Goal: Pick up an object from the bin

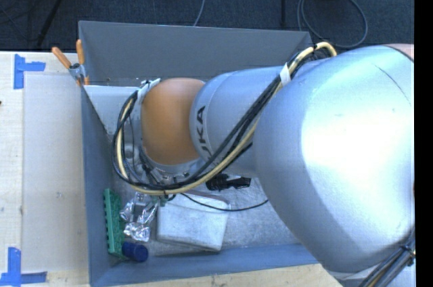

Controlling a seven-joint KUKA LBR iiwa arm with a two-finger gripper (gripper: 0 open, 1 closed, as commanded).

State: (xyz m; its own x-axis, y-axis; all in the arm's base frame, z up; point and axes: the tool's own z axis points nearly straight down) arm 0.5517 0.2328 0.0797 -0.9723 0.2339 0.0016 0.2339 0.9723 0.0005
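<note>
Camera view: bin (pixel 189 49) holds green strip (pixel 111 221), white block (pixel 193 226).

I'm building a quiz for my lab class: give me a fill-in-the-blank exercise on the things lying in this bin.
The toothed strip along the view-left wall of the bin is coloured ____.
The small round cap at its near end is ____.
The flat white pad lies to the view-____ of the crumpled shiny wrapper.
Missing words: green; blue; right.

Silver arm (pixel 325 150), orange wrist cover (pixel 166 120), seemingly black-and-yellow cables (pixel 203 174).
</note>
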